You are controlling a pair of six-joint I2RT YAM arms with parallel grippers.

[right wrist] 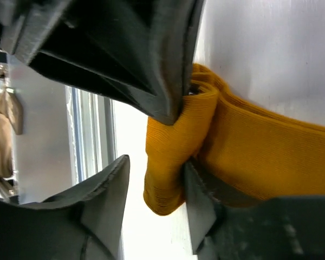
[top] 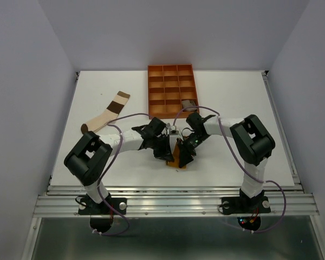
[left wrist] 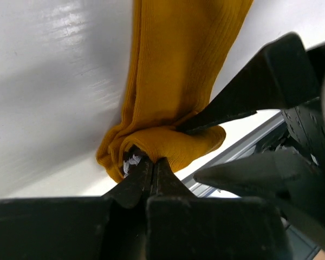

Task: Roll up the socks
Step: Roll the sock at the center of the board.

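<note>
The mustard orange sock (top: pixel 178 159) lies near the table's front edge, between both grippers. My left gripper (left wrist: pixel 151 161) is shut, pinching the folded-over end of this sock (left wrist: pixel 173 65). My right gripper (right wrist: pixel 156 162) is open. The sock's folded end (right wrist: pixel 168 162) sits between its jaws, and one finger (right wrist: pixel 197 200) is tucked against the fold. In the top view the left gripper (top: pixel 163 150) and right gripper (top: pixel 185 153) almost touch. The brown-cream-white sock (top: pixel 105 114) lies flat at the back left. The taupe sock (top: pixel 188 103) sits bundled in a tray compartment.
The rigid orange tray (top: pixel 171 76) with square compartments stands at the back centre, just beyond the grippers. The table's front rail (top: pixel 173 189) runs close in front of the mustard sock. Cables loop off both arms over the table.
</note>
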